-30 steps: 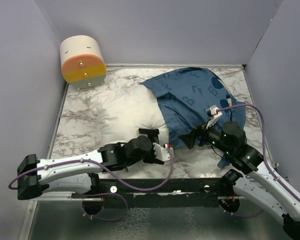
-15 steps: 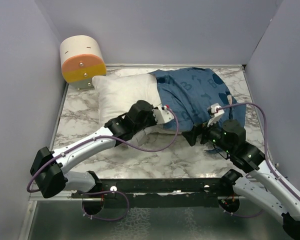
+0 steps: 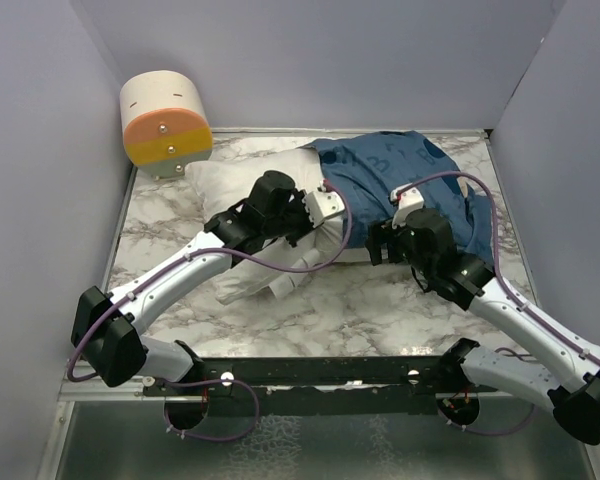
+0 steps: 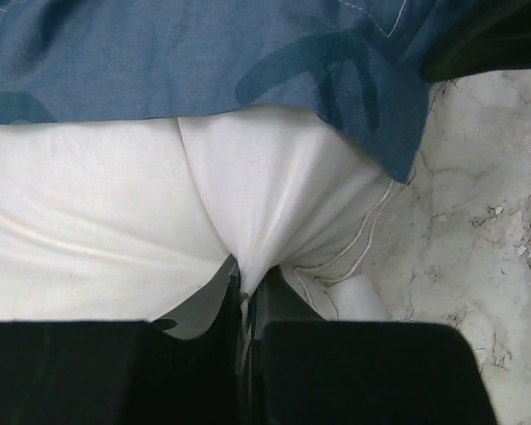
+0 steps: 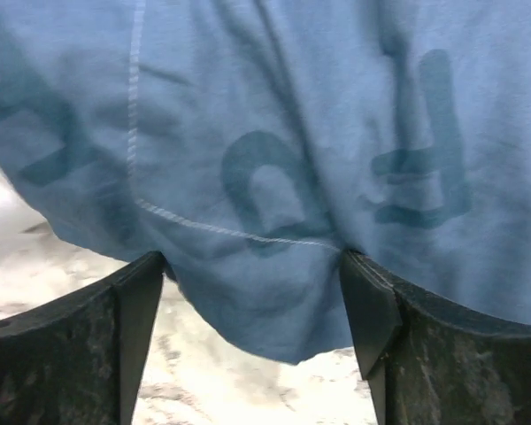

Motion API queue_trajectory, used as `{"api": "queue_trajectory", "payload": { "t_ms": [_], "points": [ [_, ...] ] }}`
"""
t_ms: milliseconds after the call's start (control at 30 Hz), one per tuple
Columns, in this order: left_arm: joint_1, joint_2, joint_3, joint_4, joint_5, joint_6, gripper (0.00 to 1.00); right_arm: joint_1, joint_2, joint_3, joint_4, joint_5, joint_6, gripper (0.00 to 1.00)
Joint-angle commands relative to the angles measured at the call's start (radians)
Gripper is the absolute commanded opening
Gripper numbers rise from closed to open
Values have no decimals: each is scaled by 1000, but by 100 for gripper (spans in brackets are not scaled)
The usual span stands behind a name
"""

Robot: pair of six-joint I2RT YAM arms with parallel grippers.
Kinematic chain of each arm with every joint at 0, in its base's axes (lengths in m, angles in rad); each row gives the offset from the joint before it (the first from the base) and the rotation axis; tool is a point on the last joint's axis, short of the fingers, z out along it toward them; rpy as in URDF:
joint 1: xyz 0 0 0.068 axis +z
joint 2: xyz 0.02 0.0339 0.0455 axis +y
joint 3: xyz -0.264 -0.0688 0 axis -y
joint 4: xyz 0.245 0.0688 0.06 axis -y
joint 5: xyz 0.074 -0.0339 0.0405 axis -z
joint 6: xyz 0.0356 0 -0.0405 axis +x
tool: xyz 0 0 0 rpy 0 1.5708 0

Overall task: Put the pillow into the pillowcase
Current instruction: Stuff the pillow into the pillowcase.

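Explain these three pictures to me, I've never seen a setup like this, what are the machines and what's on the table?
These are two robot arms bolted at the near edge of a marble table. The wide picture looks down from above and behind them; the other two come from a camera on each wrist, looking past its own fingers. On the table lie a white pillow, partly inside a dark blue printed pillowcase, and a cream and orange drum at the far left corner. The left gripper is shut, pinching a fold of the pillow. The right gripper is open, its fingers either side of the pillowcase's edge.
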Motion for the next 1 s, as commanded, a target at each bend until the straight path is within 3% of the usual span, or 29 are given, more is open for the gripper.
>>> {"api": "queue_trajectory", "payload": {
  "t_ms": [0, 100, 167, 233, 300, 400, 600, 733, 867, 967],
  "points": [
    [19, -24, 43, 76, 151, -47, 0, -2, 47, 50, 40, 225, -87, 75],
    [34, -33, 38, 81, 162, -49, 0, -2, 54, 76, 47, 272, -110, 54],
    [48, -36, 36, 83, 170, -49, 0, -2, 52, 95, 43, 261, -111, 32],
    [59, -36, 37, 88, 183, -51, 0, -2, 35, 109, 43, 201, -102, 13],
    [68, -32, 38, 94, 202, -59, 0, -2, -2, 109, 102, 78, -100, 2],
    [80, -21, 49, 111, 260, -85, 0, -2, 17, 177, 209, -119, -84, 1],
    [82, 28, 188, 100, 333, -148, 0, -2, 346, 615, 319, -411, -42, 1],
    [92, 23, 258, 93, 271, -162, 0, -2, 490, 844, 374, -625, 76, 1],
    [191, -15, 146, 200, 225, -271, 0, -2, 448, 731, 443, -647, 115, 1],
    [334, -12, 5, 355, 309, -447, 0, -4, 382, 579, 468, -590, 108, 1]
  ]
}}
